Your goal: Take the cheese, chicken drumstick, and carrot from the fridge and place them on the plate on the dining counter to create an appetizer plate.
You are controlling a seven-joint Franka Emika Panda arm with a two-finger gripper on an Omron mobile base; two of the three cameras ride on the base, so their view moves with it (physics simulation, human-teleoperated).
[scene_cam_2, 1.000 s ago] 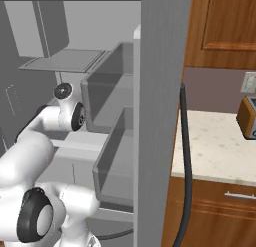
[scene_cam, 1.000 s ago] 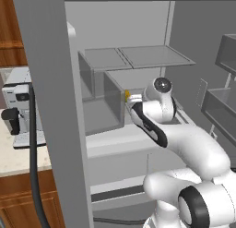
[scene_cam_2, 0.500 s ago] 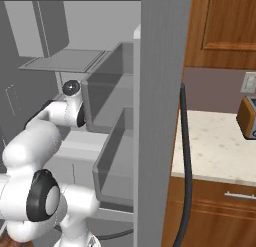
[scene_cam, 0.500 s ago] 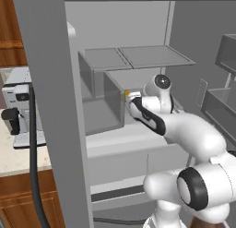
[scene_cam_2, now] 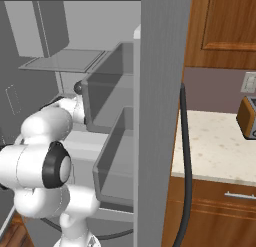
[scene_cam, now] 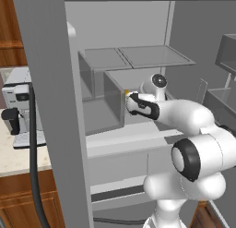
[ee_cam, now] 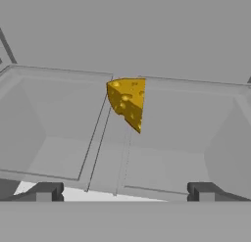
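Note:
The cheese, a yellow-orange wedge with holes, lies over the gap between two pale grey bins inside the fridge, a little beyond my fingertips. My gripper is open, its two dark fingertips spread wide at the bins' near edge with nothing between them. In the left base view my hand reaches in at the clear bin's wall, and a sliver of the cheese peeks out beside it. From the right base view the arm goes in behind a bin. The chicken drumstick, carrot, plate and dining counter are out of view.
Glass shelves sit just above my hand. Door bins hang at the right. A grey fridge wall stands beside the arm. A coffee machine and a toaster stand on the wall counter, with a black cable hanging.
The arm has pushed further into the fridge, with its elbow rising and the hand edging closer to the bins. The fingers stay spread.

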